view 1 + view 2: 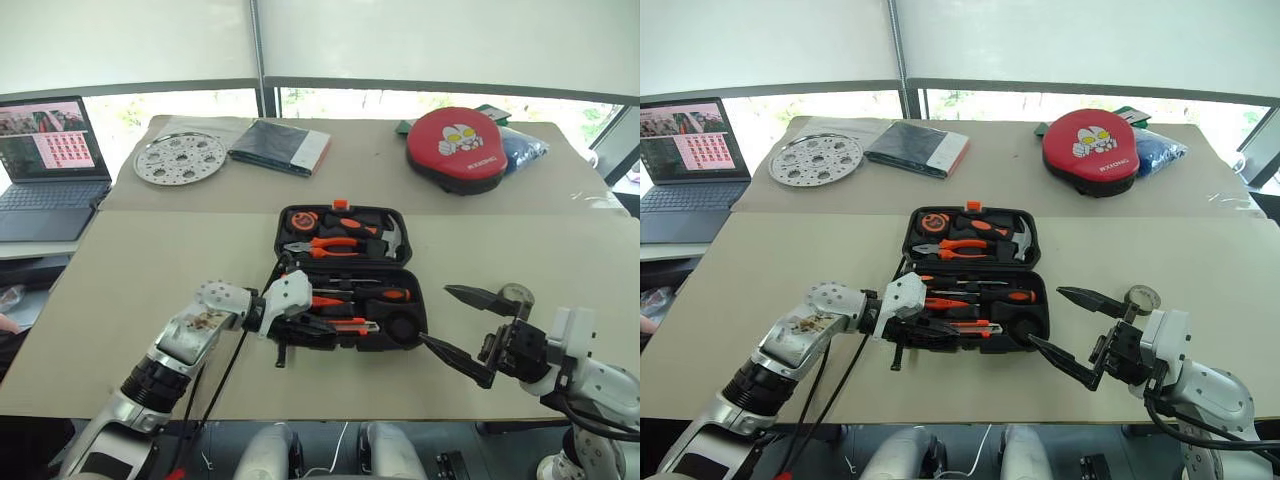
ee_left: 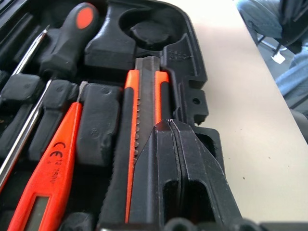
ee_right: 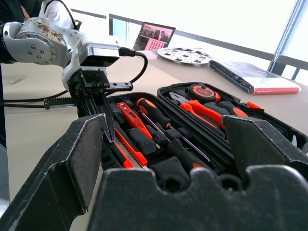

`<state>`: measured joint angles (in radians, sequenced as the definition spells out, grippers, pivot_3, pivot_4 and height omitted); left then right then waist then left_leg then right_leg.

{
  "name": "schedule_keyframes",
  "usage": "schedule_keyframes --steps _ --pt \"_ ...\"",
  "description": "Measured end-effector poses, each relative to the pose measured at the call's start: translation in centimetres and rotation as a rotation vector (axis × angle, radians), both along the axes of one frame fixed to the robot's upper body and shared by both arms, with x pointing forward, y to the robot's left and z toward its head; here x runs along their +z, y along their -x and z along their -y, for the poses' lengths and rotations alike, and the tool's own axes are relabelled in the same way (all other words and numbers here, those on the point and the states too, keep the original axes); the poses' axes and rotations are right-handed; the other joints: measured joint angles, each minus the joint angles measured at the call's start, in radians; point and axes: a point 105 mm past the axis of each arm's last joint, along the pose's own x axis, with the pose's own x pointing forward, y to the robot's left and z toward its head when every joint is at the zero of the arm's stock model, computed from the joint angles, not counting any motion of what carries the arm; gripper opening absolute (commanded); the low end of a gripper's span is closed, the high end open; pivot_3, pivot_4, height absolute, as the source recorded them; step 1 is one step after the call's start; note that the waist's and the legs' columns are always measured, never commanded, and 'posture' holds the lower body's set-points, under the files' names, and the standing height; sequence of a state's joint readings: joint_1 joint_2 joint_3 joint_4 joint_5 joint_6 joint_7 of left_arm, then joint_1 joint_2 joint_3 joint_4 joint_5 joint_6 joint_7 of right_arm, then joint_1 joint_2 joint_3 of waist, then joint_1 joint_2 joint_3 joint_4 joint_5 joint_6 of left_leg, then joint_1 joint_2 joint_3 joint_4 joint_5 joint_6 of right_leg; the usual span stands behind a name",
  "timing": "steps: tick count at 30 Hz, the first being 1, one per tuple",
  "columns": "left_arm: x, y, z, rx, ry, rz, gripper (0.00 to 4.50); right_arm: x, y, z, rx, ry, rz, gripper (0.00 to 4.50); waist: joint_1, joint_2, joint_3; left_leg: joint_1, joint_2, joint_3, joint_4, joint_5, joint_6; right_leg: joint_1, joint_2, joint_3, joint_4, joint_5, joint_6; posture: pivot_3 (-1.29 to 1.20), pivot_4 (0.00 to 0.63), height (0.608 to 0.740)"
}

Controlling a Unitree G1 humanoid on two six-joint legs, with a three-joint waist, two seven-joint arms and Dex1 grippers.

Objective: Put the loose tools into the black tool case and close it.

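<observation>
1. Black tool case lies open mid-table before you, moulded plastic with shaped recesses.
2. Your left gripper has its fingers pressed together, tips on the ribbed orange-black utility knife, which sits in its slot.
3. Your right gripper hangs spread wide beside the case's right edge, holding nothing.
4. Beyond lie a red round pad, a dark book and a perforated metal disc.
5. Your left wrist view adds the tester pen and a screwdriver's handle.
</observation>
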<state>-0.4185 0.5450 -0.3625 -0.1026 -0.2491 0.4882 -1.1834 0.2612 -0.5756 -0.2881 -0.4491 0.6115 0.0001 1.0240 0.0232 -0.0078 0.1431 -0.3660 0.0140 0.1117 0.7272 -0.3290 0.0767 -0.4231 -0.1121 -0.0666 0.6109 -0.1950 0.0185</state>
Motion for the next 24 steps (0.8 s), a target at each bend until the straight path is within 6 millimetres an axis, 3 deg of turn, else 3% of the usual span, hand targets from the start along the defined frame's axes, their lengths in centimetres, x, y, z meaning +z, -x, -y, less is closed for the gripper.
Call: schedule_keyframes --steps 9,12,15,18,21,22,24 --pt "-0.3 0.2 -0.5 0.068 0.026 -0.089 0.05 0.2 0.1 -0.2 0.004 0.003 0.005 4.5 -0.003 0.001 -0.001 0.002 0.0 0.0 -0.001 0.0 0.0 0.001 0.0 0.001 0.0 0.0 0.0 0.0 0.15 0.74" --pt "0.5 0.2 -1.0 0.081 0.136 -0.033 0.82 0.0 0.2 0.4 -0.033 0.006 -0.02 4.5 -0.01 0.002 -0.001 0.003 0.0 0.0 -0.006 0.001 -0.002 -0.001 -0.002 0.002 0.0 -0.001 -0.001 0.0 0.15 0.74" --pt "2.1 0.2 -2.0 0.117 0.318 0.02 1.87 0.0 0.6 2.0 -0.108 0.004 -0.044 4.5 -0.01 0.0 0.0 -0.001 0.001 -0.001 -0.006 0.002 -0.004 -0.005 -0.003 0.001 0.0 -0.001 -0.002 0.0 0.15 0.74" --pt "4.5 0.2 -5.4 0.135 0.381 0.155 2.99 0.1 1.3 4.0 -0.196 0.029 -0.058 4.5 -0.009 -0.001 0.001 -0.002 0.001 -0.001 -0.007 0.003 -0.005 -0.006 -0.002 -0.001 0.0 -0.001 -0.003 0.0 0.15 0.74" --pt "5.3 0.8 -8.5 0.164 0.376 0.23 4.12 -0.6 2.3 6.7 -0.315 0.049 -0.094 4.5 -0.009 0.0 0.001 -0.001 0.001 -0.001 -0.008 0.002 -0.005 -0.005 -0.002 -0.001 -0.001 -0.001 -0.003 0.0 0.15 0.74" --pt "5.2 1.2 -9.4 0.175 0.377 0.24 4.37 -0.9 2.7 7.7 -0.364 0.048 -0.1 4.5 -0.009 0.0 0.001 -0.001 0.001 -0.001 -0.008 0.002 -0.004 -0.005 -0.002 -0.001 -0.001 -0.001 -0.003 0.0 0.15 0.74" --pt "4.9 1.8 -10.7 0.192 0.366 0.244 4.37 -1.5 3.2 9.2 -0.429 0.06 -0.115 4.5 -0.009 0.0 0.001 -0.001 0.001 0.0 -0.008 0.001 -0.003 -0.005 -0.002 -0.001 -0.002 -0.002 -0.003 0.0 0.15 0.74"
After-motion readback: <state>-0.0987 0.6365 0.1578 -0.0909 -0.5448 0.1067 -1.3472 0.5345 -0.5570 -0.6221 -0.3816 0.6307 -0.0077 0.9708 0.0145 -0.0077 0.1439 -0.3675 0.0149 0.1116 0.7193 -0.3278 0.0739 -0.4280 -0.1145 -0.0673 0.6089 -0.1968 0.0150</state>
